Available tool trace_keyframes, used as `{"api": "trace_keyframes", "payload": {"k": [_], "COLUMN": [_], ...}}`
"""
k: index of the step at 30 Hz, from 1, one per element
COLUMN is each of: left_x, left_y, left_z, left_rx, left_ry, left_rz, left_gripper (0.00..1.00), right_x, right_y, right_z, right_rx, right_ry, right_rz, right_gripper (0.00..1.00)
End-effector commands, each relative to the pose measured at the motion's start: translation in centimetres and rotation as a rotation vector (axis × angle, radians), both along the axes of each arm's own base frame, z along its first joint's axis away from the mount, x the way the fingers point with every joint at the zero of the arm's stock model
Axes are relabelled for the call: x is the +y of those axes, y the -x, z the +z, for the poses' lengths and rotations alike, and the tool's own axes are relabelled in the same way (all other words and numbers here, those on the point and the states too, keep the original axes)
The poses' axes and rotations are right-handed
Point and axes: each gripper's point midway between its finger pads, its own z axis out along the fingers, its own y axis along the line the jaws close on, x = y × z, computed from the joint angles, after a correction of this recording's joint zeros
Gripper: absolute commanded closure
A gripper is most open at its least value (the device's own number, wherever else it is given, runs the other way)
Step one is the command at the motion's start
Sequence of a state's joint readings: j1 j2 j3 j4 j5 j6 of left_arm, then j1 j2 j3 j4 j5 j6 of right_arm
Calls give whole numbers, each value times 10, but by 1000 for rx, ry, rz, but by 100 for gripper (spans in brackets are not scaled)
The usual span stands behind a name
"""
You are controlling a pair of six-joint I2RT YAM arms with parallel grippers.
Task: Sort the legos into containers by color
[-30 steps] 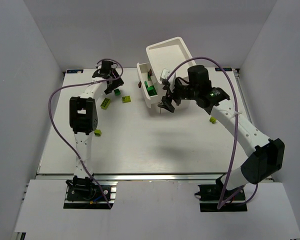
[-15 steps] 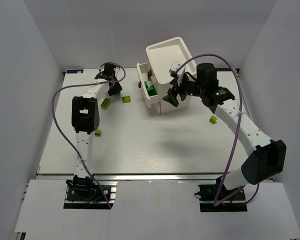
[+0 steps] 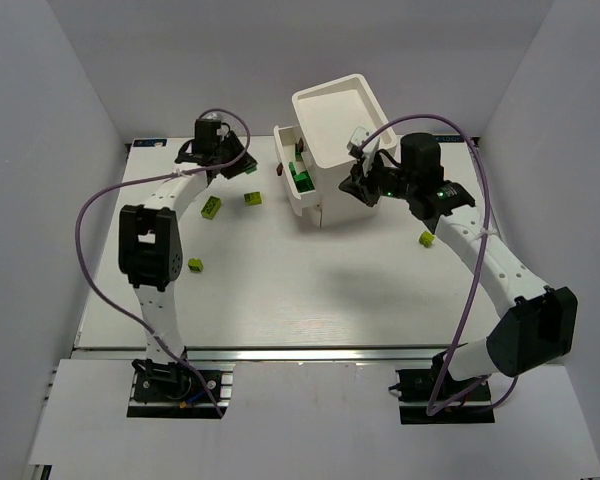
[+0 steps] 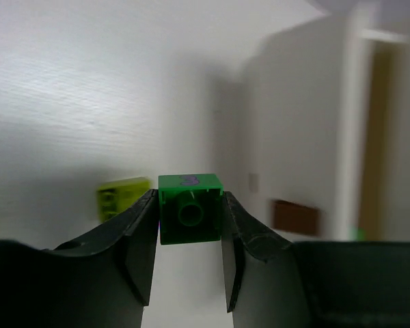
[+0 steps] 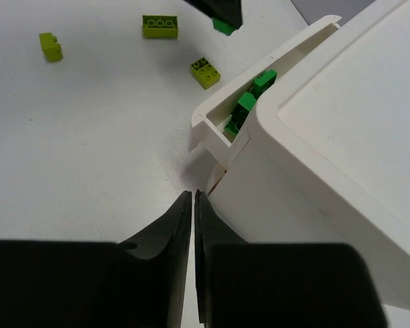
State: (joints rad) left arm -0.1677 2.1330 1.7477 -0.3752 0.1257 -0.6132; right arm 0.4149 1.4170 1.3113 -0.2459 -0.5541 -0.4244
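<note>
Left tool (image 4: 188,205) is being used to clamp a dark green lego (image 4: 190,217); the right tool (image 5: 193,199) is being held shut, empty, beside the cabinet (image 5: 342,137). Release is being judged best squarely above the green-filled open drawer (image 5: 203,121).

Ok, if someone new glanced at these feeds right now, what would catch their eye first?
First, the white cabinet at the back of the table, with one drawer pulled out and green bricks inside. Next, the left gripper at back left, clamped on a green brick. The right gripper is shut, empty, close beside the cabinet.
</note>
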Motion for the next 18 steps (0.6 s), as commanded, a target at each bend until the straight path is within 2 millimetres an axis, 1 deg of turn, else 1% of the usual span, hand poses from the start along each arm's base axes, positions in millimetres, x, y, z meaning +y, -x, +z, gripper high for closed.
{"api": "trace_keyframes", "payload": {"k": [1,2,3,5,7,8,9,10,11,12,13,14,15,16,17,18], "left_x": [-49,-51,-57,-61,-75,-77,-86,-93,-95,-104,-111,-111,-112,-119,-120,-125], "left_y": [12,16,19,17,18,13,12,10,4,1,-1,-6,-9,-10,-12,-12], "left_z": [109,116,120,125,127,136,129,130,141,132,131,140,137,129,129,132], "left_rx": [-259,-275,-279,-305,-302,-323,-304,-307,-330,-312,-309,-328,-323,-307,-308,-307], "left_ry": [247,272,310,338,364,371,387,394,401,411,411,412,410,408,408,406], "left_rz": [-178,-186,-206,-218,-248,-260,-284,-300,-307,-319,-327,-327,-328,-334,-333,-342], "left_gripper": [100,100,100,100,99,98,97,96,94,93,92,88,87,86,84,75], "right_x": [-2,-2,-2,-3,-4,-3,-3,-3,-4,-5,-5,-6,-6,-7,-8,-8], "right_y": [0,1,0,0,0,1,1,1,0,1,0,0,0,-1,-1,-1], "right_z": [21,21,20,20,18,18,16,17,16,16,17,16,17,15,14,14], "right_rx": [-49,-48,-44,-46,-42,-39,-35,-38,-38,-38,-43,-42,-47,-45,-44,-46], "right_ry": [-51,-54,-53,-54,-52,-53,-52,-51,-49,-50,-50,-47,-49,-43,-42,-42], "right_rz": [-9,-9,-12,-14,-17,-15,-15,-14,-18,-20,-23,-27,-30,-33,-36,-37], "right_gripper": [93,100,100,100,100,100,100,100,99,99,99,98,98,98,98,97]}}
